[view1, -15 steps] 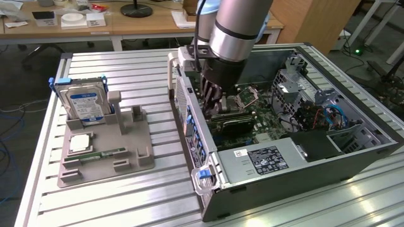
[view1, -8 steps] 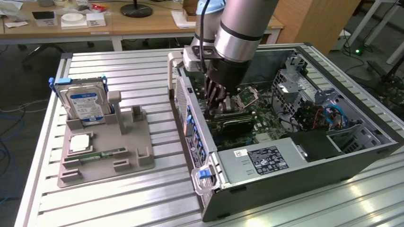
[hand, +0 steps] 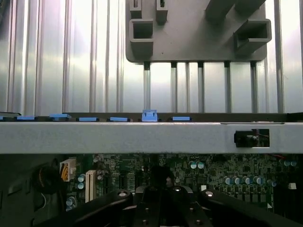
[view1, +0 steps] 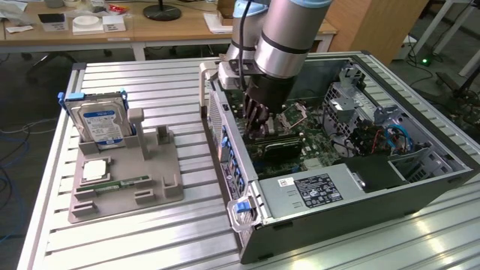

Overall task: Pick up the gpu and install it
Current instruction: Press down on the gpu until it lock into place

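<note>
The gpu (view1: 276, 147) sits low inside the open computer case (view1: 420, 185), lying along the motherboard (view1: 315, 140) beneath the gripper (view1: 259, 130). Whether the claw pinches the card or has let go, I cannot tell. The arm (view1: 289, 34) reaches steeply down into the case. On the table, the grey fixture tray (view1: 150, 180) holds the hard drive (view1: 101, 124).

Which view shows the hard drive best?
The exterior view: the hard drive stands upright in the gray holder, its blue-white label facing the camera. The wrist view looks past the case wall at part of the holder, without the drive.
</note>
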Robot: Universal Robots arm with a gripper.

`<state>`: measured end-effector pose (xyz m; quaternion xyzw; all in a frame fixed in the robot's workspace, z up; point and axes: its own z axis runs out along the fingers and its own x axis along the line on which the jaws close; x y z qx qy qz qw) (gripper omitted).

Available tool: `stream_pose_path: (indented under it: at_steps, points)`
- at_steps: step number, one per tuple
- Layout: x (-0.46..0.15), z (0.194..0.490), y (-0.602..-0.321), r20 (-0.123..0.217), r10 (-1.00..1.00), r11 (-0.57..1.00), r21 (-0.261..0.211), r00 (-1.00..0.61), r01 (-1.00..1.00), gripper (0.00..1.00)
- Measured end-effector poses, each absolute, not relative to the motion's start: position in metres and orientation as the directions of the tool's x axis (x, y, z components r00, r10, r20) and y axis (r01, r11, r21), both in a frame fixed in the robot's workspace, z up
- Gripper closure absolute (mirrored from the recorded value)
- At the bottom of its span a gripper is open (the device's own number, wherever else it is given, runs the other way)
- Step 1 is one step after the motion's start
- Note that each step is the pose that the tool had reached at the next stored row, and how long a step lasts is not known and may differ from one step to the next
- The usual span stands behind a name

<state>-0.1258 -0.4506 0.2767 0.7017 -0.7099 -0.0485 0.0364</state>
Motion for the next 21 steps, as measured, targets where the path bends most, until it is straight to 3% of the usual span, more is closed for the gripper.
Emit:
stream_pose_path:
  at_steps: [21]
  points:
    - [-0.126,0.262,-0.451,-0.015,-1.0,-0.014,0.103,0.012,-0.995,0.89]
